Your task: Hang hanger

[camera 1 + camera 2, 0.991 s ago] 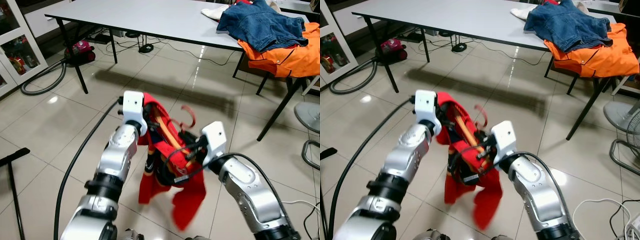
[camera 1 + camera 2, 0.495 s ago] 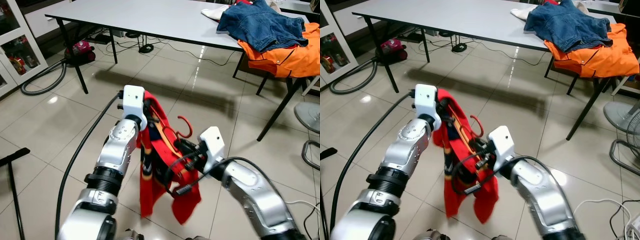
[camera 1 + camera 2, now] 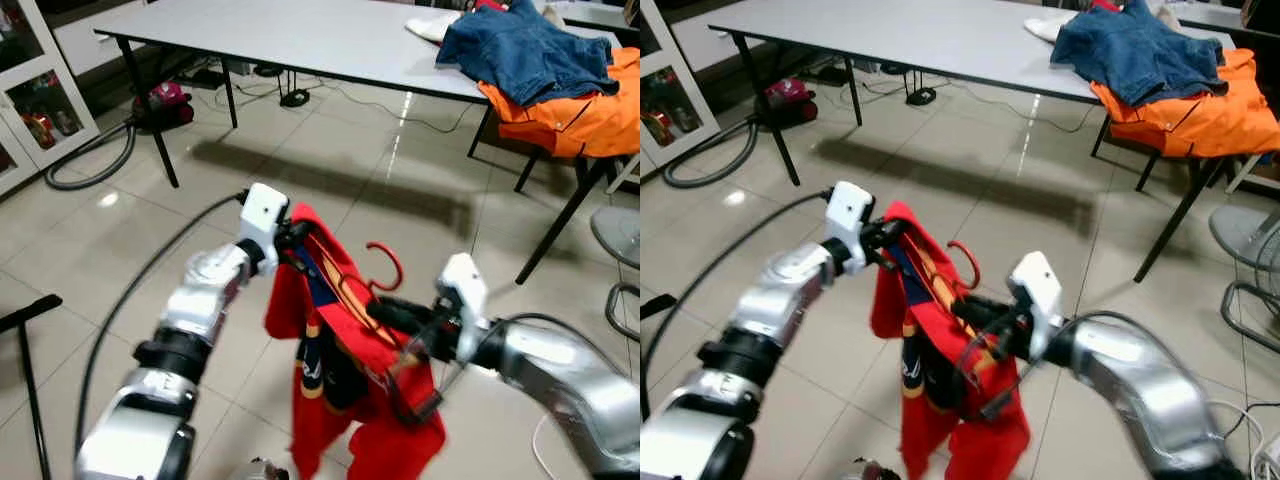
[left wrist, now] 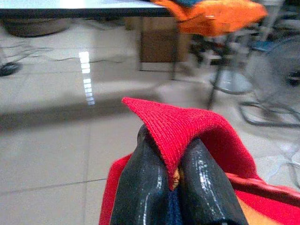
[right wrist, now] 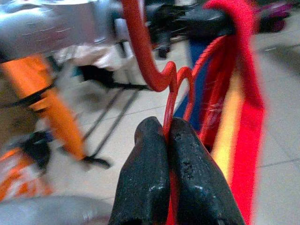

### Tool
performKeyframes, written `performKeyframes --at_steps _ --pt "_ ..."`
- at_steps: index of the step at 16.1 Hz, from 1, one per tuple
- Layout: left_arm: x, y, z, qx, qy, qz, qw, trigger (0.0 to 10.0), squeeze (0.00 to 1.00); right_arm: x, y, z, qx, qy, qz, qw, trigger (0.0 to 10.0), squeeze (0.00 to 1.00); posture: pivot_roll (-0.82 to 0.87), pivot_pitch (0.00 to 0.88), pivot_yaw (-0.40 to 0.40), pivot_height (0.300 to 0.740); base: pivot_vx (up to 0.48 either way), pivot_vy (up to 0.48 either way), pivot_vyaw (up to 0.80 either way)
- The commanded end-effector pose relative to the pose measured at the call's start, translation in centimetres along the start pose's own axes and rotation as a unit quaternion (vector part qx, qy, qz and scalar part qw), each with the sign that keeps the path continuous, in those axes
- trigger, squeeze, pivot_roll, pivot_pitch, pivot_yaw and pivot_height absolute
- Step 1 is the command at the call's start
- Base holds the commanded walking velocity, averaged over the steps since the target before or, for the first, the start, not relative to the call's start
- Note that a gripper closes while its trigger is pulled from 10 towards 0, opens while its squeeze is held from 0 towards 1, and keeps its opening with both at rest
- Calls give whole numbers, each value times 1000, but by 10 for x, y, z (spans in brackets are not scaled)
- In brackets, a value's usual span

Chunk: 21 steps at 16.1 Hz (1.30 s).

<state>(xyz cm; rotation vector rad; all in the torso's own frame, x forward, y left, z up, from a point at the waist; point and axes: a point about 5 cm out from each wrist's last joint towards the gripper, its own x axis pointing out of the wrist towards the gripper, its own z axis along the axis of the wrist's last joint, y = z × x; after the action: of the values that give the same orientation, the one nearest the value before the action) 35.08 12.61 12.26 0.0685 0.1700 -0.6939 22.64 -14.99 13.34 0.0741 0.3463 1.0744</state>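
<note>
a red hanger [image 3: 372,283] carrying a red garment [image 3: 350,390] with blue and orange trim hangs in the air above the tiled floor [image 3: 120,240], held between both arms in front of the robot. the left gripper [image 4: 172,180] has its fingers [image 4: 140,187] clenched on a fold of the garment's red collar edge. the right gripper [image 5: 168,140] has its fingers [image 5: 145,173] pinched together on the hanger's thin red wire, just below the curved hook. farther off stands a grey table [image 3: 300,40] with a denim jacket [image 3: 525,50] and an orange garment [image 3: 570,110] piled at one end; a vacuum cleaner [image 3: 165,100] sits on the floor under it.
</note>
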Motion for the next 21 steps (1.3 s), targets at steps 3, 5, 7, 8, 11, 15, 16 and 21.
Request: performKeyframes --at_steps 3,5,7,8,11,15,16,21 --pt "-9 -6 3 38 9 -124 992 10000 0 -10 9 7 -12 17 63 998 0 0 -48 4 13 740 0 0 0" --pt "-17 -19 -2 47 27 -221 974 10000 0 -7 3 10 -20 17 58 998 0 0 -51 5 13 740 0 0 0" --pt "-21 -23 -5 48 31 -252 966 10000 0 -5 3 9 -22 13 59 998 0 0 -51 6 13 740 0 0 0" --pt "-22 -24 -7 48 28 -260 964 10000 0 2 -11 5 -47 8 5 999 0 0 -50 8 10 740 0 0 0" --pt "-22 -32 -9 53 -1 -272 961 10000 0 15 -35 -4 -83 -31 -84 993 0 0 -46 10 13 740 0 0 0" --pt "-26 -24 -16 43 10 -270 962 10000 0 17 -17 -14 -61 -11 5 998 0 0 -41 14 12 740 0 0 0" --pt "-26 -24 -16 43 10 -270 962 10000 0 17 -16 -15 -61 -10 10 998 0 0 -41 14 12 740 0 0 0" --pt "-28 -21 -12 50 15 -300 952 10000 0 6 -4 -12 -60 9 68 996 0 0 -52 3 10 740 0 0 0"
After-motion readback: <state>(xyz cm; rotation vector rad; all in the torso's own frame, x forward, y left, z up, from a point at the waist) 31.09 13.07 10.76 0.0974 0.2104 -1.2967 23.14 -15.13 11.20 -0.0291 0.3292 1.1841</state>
